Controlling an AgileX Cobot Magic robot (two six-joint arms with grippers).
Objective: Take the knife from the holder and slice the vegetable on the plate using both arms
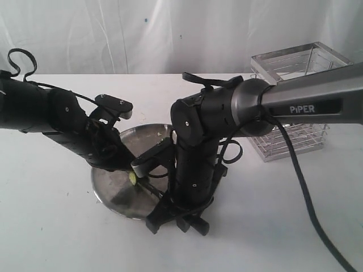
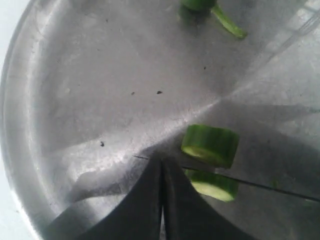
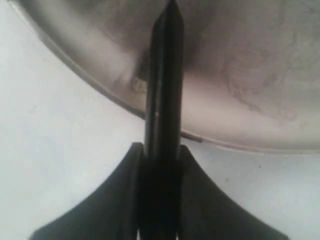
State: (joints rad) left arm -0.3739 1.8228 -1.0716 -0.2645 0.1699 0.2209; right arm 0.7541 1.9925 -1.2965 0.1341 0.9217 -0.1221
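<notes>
Black jaws of the right gripper clamp the knife, whose dark length runs straight out from between them, crosses the raised rim of the plate and ends in a point over the steel. In the exterior view this gripper sits at the near edge of the plate, under the arm marked PiPER, so the blade reaches inward from that edge.

The left gripper shows its two fingers pressed together with only a hairline seam between them and nothing seen in their grasp; they rest low over the plate. Just beside their tips lie two cut pieces of the vegetable, thick green rounds with pale faces, one partly overlapping the other. A thin dark line crosses the plate between them, probably the knife's edge. Another green piece with a stem-like end lies well apart, near the far side.

Judging from this, the pieces lie closer to the left gripper than to the right, and any next cut depends on the blade lying across the vegetable's long axis. The holder stands off to the right, well apart from the plate.
</notes>
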